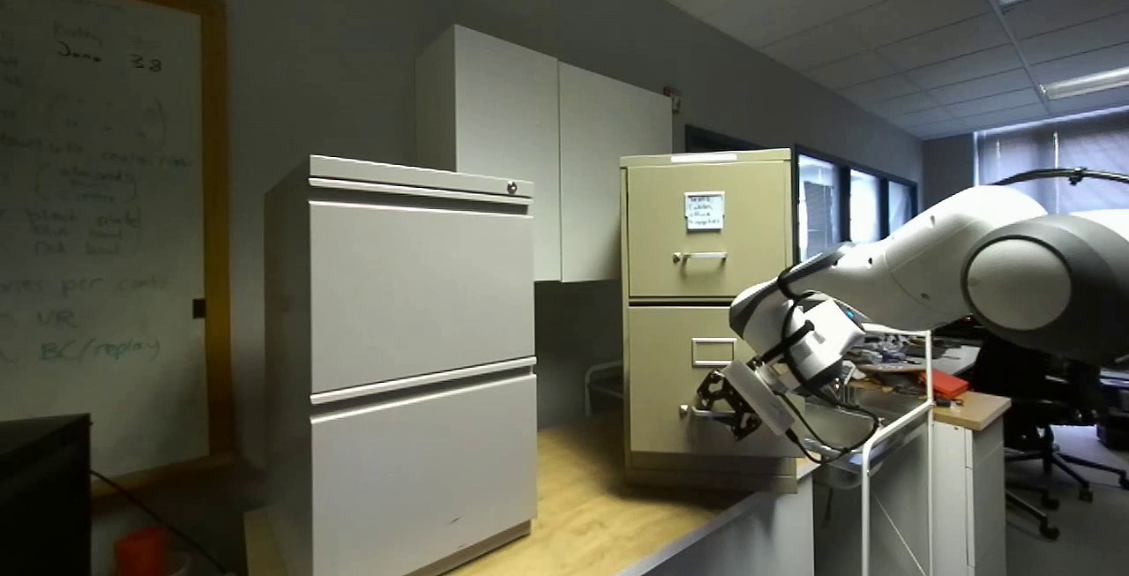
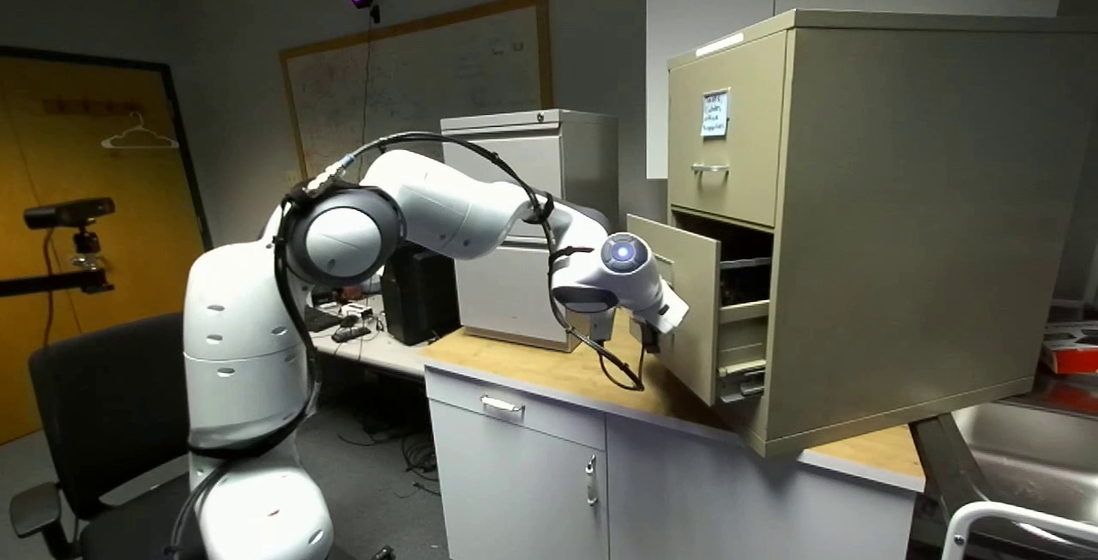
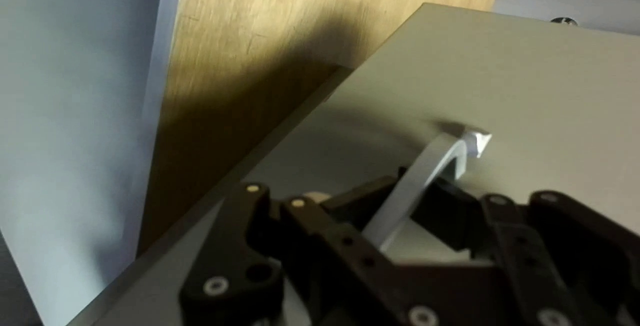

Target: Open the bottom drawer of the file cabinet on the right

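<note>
The tan file cabinet [image 1: 653, 223] stands upright on the counter's end; its side [image 2: 909, 225] faces me in an exterior view. Its bottom drawer [image 1: 657, 364] is pulled partway out; a dark gap and the drawer's side show behind the front [image 2: 699, 363]. The upper drawer with the white paper is closed. My gripper [image 1: 728, 413] is at the bottom drawer's front. In the wrist view, its fingers [image 3: 406, 201] lie against both sides of the silver handle [image 3: 420, 176], shut on it. The handle's lower end is hidden behind a finger. The arm partly covers the drawer front.
A pale grey two-drawer cabinet [image 1: 423, 294] stands on the same wooden counter [image 1: 609, 497], beside the tan cabinet. A white metal rail [image 1: 882, 444] and a sink [image 2: 1021, 457] are beyond the tan cabinet. A black chair [image 2: 120, 388] stands behind the arm's base.
</note>
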{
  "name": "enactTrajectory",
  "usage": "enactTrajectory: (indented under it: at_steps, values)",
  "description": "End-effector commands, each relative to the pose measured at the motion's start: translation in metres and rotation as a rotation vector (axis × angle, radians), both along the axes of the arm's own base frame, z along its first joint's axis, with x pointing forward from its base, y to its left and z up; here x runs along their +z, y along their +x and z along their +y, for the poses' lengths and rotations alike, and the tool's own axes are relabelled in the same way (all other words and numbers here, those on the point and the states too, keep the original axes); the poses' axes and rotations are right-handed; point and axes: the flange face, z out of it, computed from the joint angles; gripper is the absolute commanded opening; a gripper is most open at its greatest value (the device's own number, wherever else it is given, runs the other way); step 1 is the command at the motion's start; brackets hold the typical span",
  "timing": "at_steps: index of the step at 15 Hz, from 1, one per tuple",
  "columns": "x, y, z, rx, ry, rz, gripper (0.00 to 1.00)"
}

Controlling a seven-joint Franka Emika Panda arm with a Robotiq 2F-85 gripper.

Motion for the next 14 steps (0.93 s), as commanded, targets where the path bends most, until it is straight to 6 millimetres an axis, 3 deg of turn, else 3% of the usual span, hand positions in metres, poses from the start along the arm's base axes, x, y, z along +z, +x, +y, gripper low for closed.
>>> enactTrajectory:
  at_steps: [1,14]
  values:
    - [0.007,-0.021,0.074,0.15,-0.04,0.025,0.03]
    - [0.001,-0.082,0.155,0.137,-0.132,0.034,0.03]
